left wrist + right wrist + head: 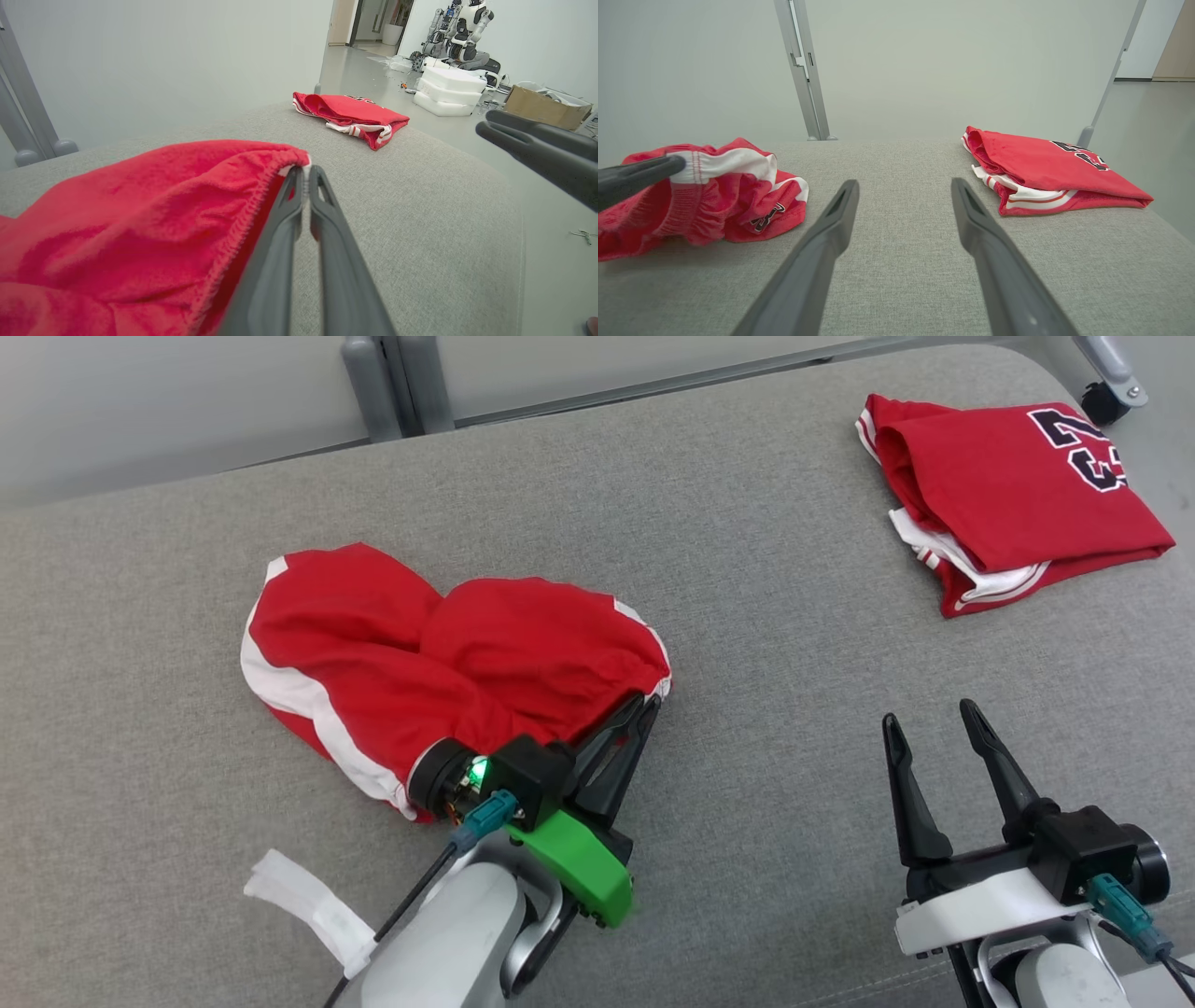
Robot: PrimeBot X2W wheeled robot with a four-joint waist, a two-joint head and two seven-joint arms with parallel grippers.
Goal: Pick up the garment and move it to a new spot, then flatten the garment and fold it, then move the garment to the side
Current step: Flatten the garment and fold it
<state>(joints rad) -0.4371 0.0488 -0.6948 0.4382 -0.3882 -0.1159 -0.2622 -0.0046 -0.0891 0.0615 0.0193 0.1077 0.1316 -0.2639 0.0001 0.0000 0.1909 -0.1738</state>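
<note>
A grey fabric-covered table (pixel 747 569) stands before a pale wall. The red shorts (pixel 420 653), white-striped, lie crumpled well to the left of the folded red jersey (pixel 1008 495). The left tool (pixel 644 709) is pinched together on the waistband's white-edged corner, the end nearest the jersey. The right tool (pixel 932 719) stands wide and holds nothing, nearer the robot than the jersey.

The bite looks shallow, right at the fingertips. On a lift the elastic hem could slide out, or only one layer might come up and leave the shorts hanging twisted. A carry toward the jersey risks dragging cloth across it and undoing its fold.
</note>
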